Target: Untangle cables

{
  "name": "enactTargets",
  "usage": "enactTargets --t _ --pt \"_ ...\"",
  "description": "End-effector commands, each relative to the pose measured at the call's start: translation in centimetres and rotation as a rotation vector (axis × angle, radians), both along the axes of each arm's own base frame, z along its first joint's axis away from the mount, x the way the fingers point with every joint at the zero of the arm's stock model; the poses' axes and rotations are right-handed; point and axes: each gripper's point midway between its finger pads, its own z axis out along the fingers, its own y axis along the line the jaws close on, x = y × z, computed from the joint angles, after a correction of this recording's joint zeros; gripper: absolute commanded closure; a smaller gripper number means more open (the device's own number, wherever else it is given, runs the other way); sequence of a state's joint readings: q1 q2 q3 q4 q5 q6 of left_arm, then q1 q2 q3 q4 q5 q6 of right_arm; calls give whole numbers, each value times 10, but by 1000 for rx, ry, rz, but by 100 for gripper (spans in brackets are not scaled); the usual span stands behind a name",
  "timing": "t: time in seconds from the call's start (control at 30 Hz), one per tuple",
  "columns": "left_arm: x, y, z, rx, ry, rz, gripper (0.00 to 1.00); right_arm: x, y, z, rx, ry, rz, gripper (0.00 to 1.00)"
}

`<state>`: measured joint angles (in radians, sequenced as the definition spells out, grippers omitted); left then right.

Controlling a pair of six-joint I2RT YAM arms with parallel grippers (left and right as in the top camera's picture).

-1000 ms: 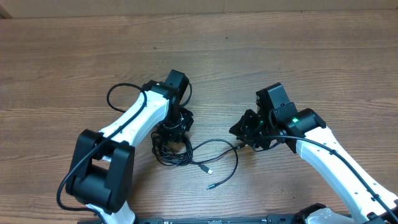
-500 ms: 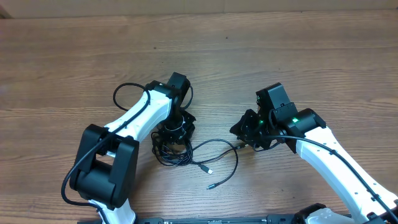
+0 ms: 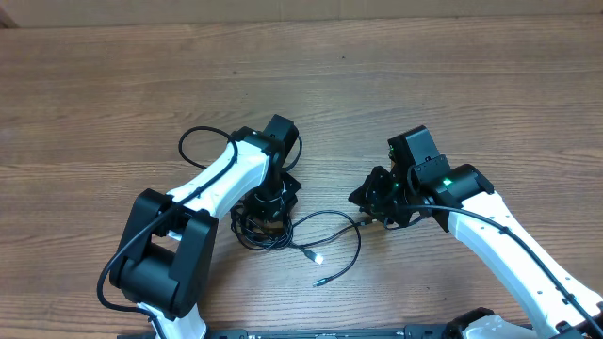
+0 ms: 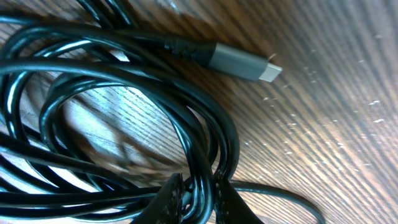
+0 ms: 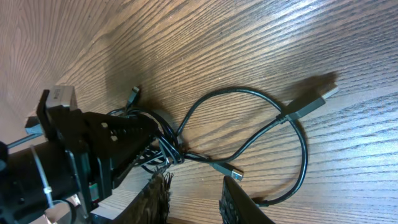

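Glossy black cables [image 4: 217,143], a matt grey metal-tipped plug [image 4: 239,62], on a grained wooden table [image 3: 94,94].

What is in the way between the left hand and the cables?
Nothing that shows. The left hand is down on the cables, with a few strands running between its fingers. Around the bundle there is only bare table.

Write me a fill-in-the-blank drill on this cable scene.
1. The cables lie on a ___ table.
2. The plug in the left wrist view has a ___ tip.
3. The right gripper holds ___.
4. The left gripper is closed around ___ strands.
Missing words: wooden; silvery; nothing; cable.
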<state>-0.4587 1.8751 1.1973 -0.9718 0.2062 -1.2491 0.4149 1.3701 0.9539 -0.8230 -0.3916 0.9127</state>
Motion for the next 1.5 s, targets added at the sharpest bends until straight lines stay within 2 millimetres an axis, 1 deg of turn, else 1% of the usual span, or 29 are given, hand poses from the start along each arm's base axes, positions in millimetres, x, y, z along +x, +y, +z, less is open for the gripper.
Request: enactTargets --t 0.0,0.07,0.17,0.23,0.37,0.47,0.5,0.6,0.63,0.67,0.7,0.73,0.77,0.8,0.87,0.93,1.0,1.03,1.07,1.1,1.17,1.23,1.33,1.47 --pt "-8 4 -12 40 13 -22 83 5 2 7 1 -26 4 73" --pt "-11 4 -16 43 16 -11 84 5 2 7 1 -26 4 73" --pt "-14 5 -24 41 13 -11 89 5 2 7 1 -26 4 73" --pt "-14 5 -27 38 5 -12 95 5 2 7 1 -26 4 73" --pt "-11 5 -27 36 -8 -11 95 5 2 7 1 -25 4 73" --pt "0 7 -22 41 -47 -52 96 5 2 6 0 -26 4 73" --pt "7 6 -17 25 -71 -86 96 5 2 6 0 -26 4 73" --pt "34 2 19 -17 -161 -180 96 5 2 7 1 -26 5 73" --pt "43 -1 35 -36 -203 -222 96 5 2 7 1 -25 5 73" --pt "48 -4 47 -53 -229 -247 96 5 2 7 1 -25 5 73" --pt "55 -8 65 -73 -271 -289 95 5 2 6 1 -25 5 73" --pt "58 -11 74 -90 -295 -319 95 5 2 6 1 -25 6 73" --pt "62 -16 91 -112 -341 -373 96 5 3 7 2 -28 14 74" --pt "64 -18 104 -126 -373 -411 96 4 4 7 6 -39 38 74" --pt "65 -23 122 -159 -424 -479 96 1 8 9 21 -60 101 75" --pt "61 -30 142 -215 -486 -554 96 -1 13 12 47 -89 175 74" --pt "58 -31 149 -229 -500 -568 96 -1 18 16 69 -111 209 66" --pt "55 -35 152 -263 -501 -584 96 1 22 19 95 -132 226 64" --pt "50 -44 156 -323 -506 -624 96 4 27 24 119 -154 233 63" --pt "49 -47 157 -344 -507 -640 96 6 29 26 134 -166 238 63" --pt "40 -60 164 -442 -527 -741 96 17 40 39 191 -235 256 62" --pt "36 -64 167 -481 -547 -808 96 24 45 46 216 -280 264 58" --pt "34 -68 169 -510 -559 -848 96 28 47 49 224 -307 265 57" --pt "33 -69 170 -522 -573 -880 96 27 49 51 238 -309 272 57"
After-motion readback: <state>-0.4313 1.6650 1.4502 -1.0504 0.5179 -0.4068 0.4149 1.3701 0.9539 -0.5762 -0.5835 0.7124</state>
